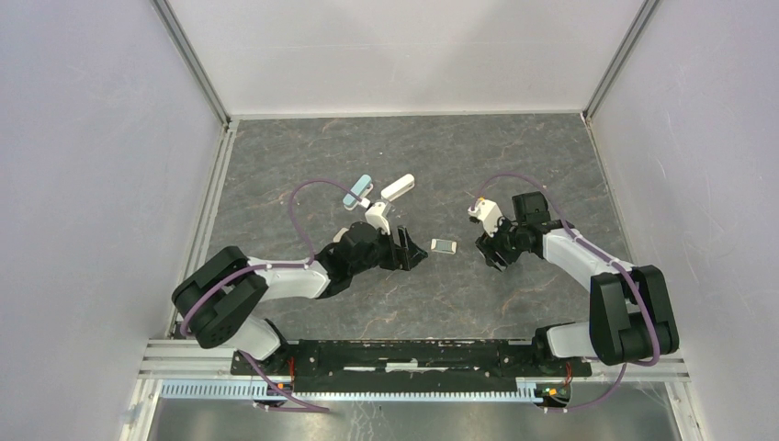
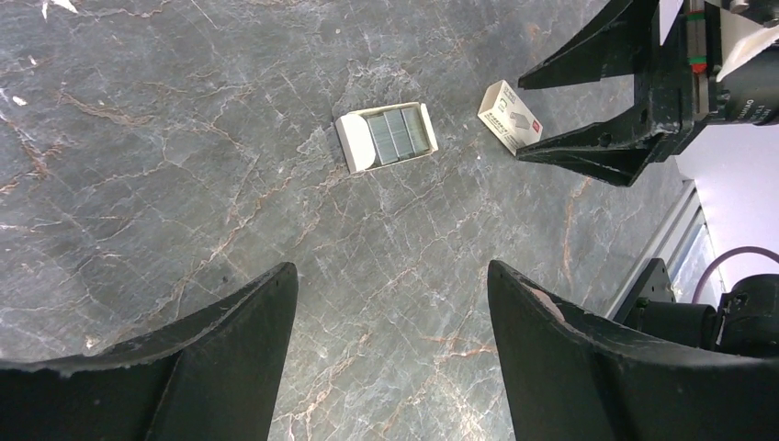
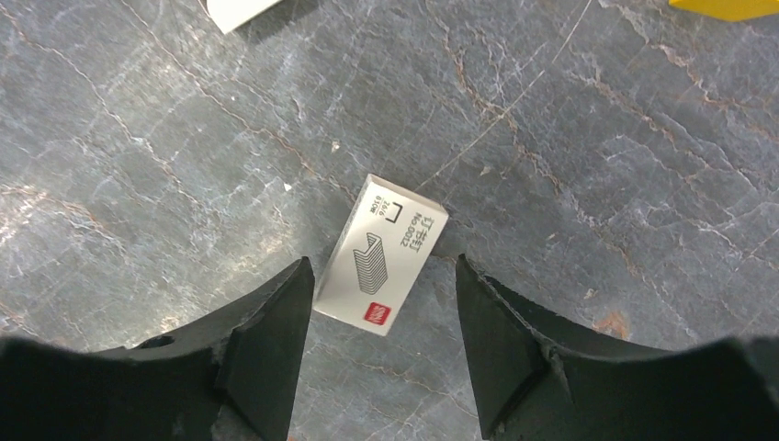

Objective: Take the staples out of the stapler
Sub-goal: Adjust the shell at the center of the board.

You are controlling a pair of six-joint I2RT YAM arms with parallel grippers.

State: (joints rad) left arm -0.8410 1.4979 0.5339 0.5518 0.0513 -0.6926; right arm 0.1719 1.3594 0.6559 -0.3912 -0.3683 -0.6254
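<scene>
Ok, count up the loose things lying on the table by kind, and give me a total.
Oblong items: 2, the teal oblong item and the white oblong item
Open tray of staples: 1
Printed staple box: 1
Yellow item: 1
Pale item behind the left arm: 1
Total: 6

White corner point(image 3: 241, 11) and yellow corner point(image 3: 726, 7) — both cut off by the right wrist view's top edge

Both arms reach inward, low — left end effector point(image 2: 390, 268) and right end effector point(image 3: 381, 265) gaping.
</scene>
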